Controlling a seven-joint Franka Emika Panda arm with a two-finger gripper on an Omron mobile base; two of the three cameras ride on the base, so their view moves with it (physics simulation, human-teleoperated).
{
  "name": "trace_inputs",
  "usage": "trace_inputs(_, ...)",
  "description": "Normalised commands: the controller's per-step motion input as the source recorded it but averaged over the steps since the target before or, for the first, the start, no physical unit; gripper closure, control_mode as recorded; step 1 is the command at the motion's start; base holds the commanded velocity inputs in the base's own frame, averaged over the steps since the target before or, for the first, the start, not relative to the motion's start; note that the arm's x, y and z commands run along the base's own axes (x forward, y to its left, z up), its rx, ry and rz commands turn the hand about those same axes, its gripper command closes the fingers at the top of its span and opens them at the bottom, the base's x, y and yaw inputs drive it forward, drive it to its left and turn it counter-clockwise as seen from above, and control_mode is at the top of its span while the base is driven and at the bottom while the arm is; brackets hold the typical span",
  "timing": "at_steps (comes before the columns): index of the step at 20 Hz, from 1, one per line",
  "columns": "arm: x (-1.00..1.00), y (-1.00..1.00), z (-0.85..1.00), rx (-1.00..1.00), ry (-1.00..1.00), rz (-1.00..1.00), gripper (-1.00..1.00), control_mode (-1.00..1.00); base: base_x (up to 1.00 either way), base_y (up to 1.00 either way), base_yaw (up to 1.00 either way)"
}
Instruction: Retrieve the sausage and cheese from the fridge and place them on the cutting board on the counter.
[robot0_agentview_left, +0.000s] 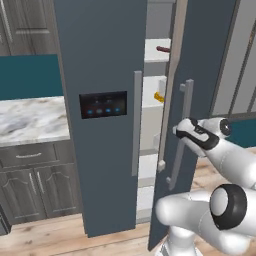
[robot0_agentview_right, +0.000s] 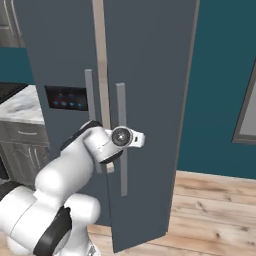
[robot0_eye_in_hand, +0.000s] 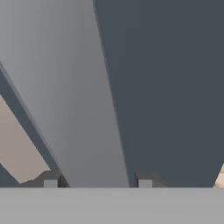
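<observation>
Gripper (robot0_eye_in_hand: 97, 183) jaws straddled the fridge's (robot0_agentview_left: 100, 60) grey door handle (robot0_eye_in_hand: 78, 109), grip uncertain; beyond stood marble counter (robot0_agentview_left: 30, 120), teal wall (robot0_agentview_right: 220, 75), plank floor (robot0_agentview_right: 215, 210).

**Grey handle bar between the finger tips, slate door behind**

Close against a long pale grey handle bar (robot0_eye_in_hand: 70, 100), running as a broad diagonal band from the upper left down to the bottom centre. Framed at the bottom by two small grey finger tips (robot0_eye_in_hand: 50, 181) of the gripper (robot0_eye_in_hand: 97, 183), one on each side of the bar, standing apart with the bar's lower end between them; contact with the bar not clear. Backed on the right by the flat slate blue-grey fridge door (robot0_eye_in_hand: 170, 87). Edged on the left by a narrow dark strip, beside a tan patch (robot0_eye_in_hand: 19, 153) at the lower left. A sliver of light wood tone at the far lower right.
</observation>
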Motion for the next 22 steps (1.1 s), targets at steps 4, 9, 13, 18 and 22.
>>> trace_inputs(4,-0.28,-0.06,0.05,0.06,0.15,-0.03,-1.00,-1.00,0.00,0.00,0.00)
trace_inputs(9,-0.43,0.07,0.13,0.06,0.07,0.00,-1.00,-1.00,0.00,0.00,0.00)
trace_inputs(13,-0.61,0.18,0.03,0.00,0.02,0.00,-1.00,-1.00,0.00,0.00,0.00)
trace_inputs(18,-0.57,0.34,0.07,0.00,0.01,0.00,-1.00,-1.00,0.00,0.00,0.00)
trace_inputs(22,-0.25,0.66,0.03,-0.01,0.06,-0.04,-1.00,-1.00,0.00,0.00,0.00)
